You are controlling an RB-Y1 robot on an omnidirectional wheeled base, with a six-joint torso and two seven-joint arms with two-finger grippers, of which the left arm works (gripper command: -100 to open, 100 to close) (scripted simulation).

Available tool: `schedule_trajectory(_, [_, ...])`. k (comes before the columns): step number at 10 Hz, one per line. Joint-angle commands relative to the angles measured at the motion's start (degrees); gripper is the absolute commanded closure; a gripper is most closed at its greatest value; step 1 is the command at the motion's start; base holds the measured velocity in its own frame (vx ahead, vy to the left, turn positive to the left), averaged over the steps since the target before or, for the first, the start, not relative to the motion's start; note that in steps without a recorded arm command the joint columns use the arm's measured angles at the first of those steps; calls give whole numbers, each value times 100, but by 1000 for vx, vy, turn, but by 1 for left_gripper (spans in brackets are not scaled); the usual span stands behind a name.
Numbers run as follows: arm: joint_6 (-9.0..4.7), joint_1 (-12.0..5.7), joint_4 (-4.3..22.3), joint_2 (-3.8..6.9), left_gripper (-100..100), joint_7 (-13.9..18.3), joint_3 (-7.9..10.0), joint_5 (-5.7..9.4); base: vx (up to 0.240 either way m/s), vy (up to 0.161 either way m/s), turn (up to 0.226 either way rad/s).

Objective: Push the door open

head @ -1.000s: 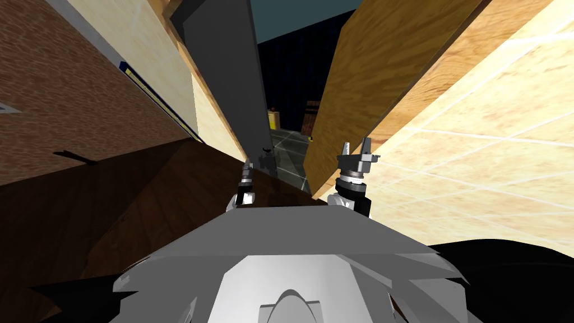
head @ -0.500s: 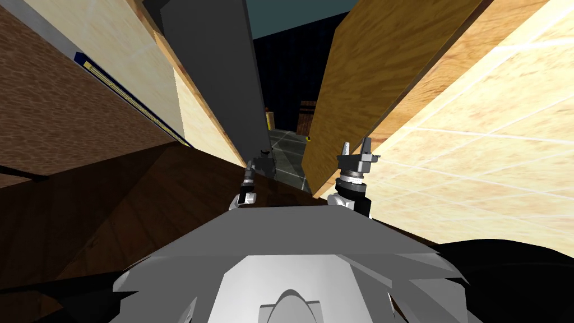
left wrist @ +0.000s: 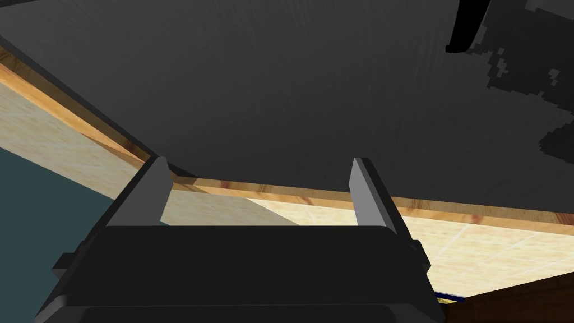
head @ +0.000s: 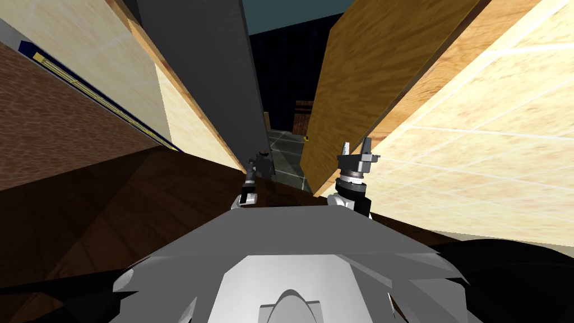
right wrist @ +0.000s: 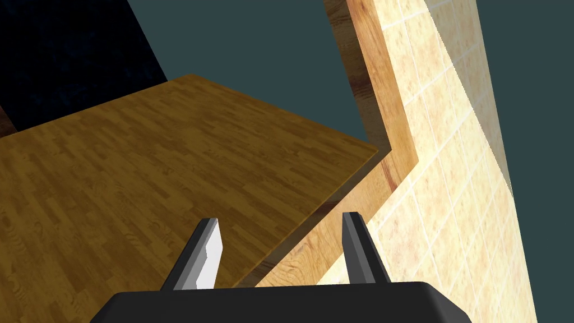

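A dark grey door leaf [head: 207, 73] rises at the left of a narrow gap, and a wooden door leaf [head: 359, 84] stands angled at its right. My left gripper [head: 262, 160] is at the grey leaf's lower edge. In the left wrist view that grey door leaf [left wrist: 291, 84] lies close in front of the open left gripper [left wrist: 259, 162], with nothing between the fingers. My right gripper [head: 355, 146] is held up beside the wooden leaf, apart from it. The right wrist view has the right gripper [right wrist: 280, 220] open and empty, pointing at the wooden door leaf [right wrist: 140, 185].
Wooden frame trim [right wrist: 387, 112] and a pale tiled wall [head: 487, 140] run along the right. A brown wall [head: 50, 129] with a blue-edged frame [head: 95, 95] closes the left. The floor under me is dark wood [head: 140, 207]. Grey floor tiles [head: 286, 151] and a black area lie beyond the gap.
I have moved forward toward the gap, and the walls and both leaves have slid left in the view. The left gripper stays at the grey leaf. A yellow object beyond the gap has gone out of sight.
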Motion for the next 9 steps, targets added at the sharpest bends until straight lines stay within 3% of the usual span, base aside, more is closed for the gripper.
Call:
schedule_trajectory(1, [-30,-74,187,-20,-100,-12,6,11,22,106,-130])
schedule_trajectory(9, [-142,-401,1070,-124,-100,-30,41,76,39,119,-140])
